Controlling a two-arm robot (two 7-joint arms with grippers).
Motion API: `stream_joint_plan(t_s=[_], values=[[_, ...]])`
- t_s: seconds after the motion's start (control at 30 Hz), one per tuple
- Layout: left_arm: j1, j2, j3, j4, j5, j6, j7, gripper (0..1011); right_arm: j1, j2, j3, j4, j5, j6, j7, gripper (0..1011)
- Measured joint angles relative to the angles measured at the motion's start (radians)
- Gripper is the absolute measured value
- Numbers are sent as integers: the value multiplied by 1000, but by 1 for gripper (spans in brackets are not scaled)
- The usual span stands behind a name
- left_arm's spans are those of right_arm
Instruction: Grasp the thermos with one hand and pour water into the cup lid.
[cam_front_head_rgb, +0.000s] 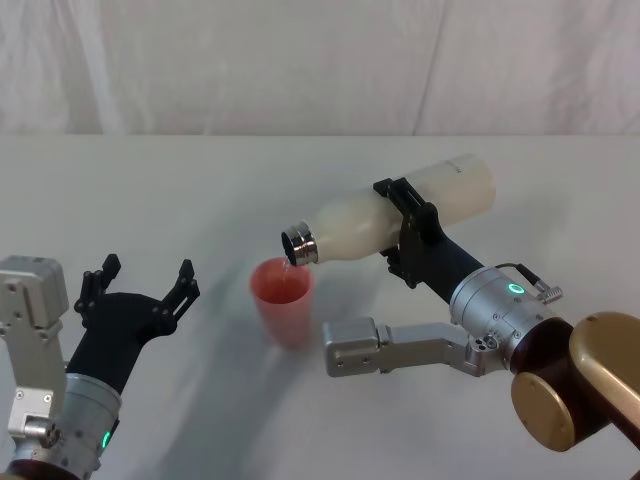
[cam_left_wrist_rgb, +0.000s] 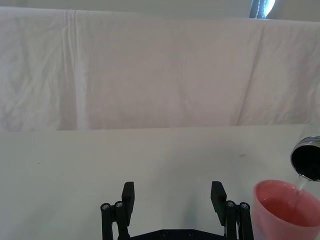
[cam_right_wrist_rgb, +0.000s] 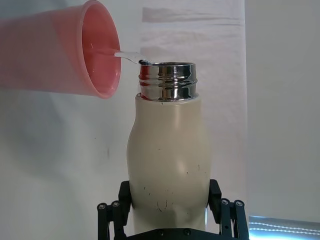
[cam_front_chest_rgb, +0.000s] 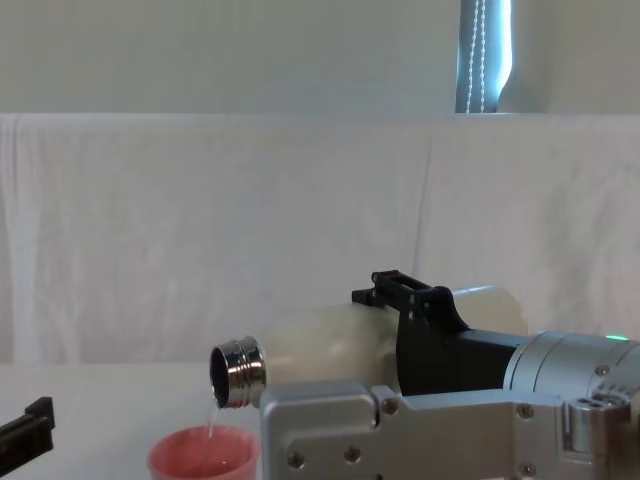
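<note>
The pouring step is under way: the tall cream-white thermos with a chrome neck (cam_front_head_rgb: 390, 222) is clamped around its body by the black two-fingered right gripper (cam_front_head_rgb: 408, 232) and tipped nearly level, its mouth just above the small salmon-pink cup lid (cam_front_head_rgb: 282, 299) standing on the white table (cam_front_head_rgb: 180, 190). A thin stream is seen entering the cup. The left gripper (cam_front_head_rgb: 138, 288) is parked beside it, fingers spread. Next, the tilt probably needs holding, then righting before overflow.

Head cam: high, angled down at counter (cam_front_head_rgb: 200, 170). Chest cam: low, level, fwd. Wrist cams: close. All four share thermos (cam_front_head_rgb: 400, 222) mouth over cup lid (cam_front_head_rgb: 282, 298).
</note>
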Motion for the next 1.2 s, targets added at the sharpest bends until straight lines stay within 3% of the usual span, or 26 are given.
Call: stream_joint_plan(t_s=[1.03, 1.2], values=[[0, 0, 0, 0, 0, 0, 0, 1001, 0, 1, -1, 1, -1, 0, 0, 948], [0, 0, 0, 0, 0, 0, 0, 1001, -5, -3, 9, 1, 23, -5, -1, 948]])
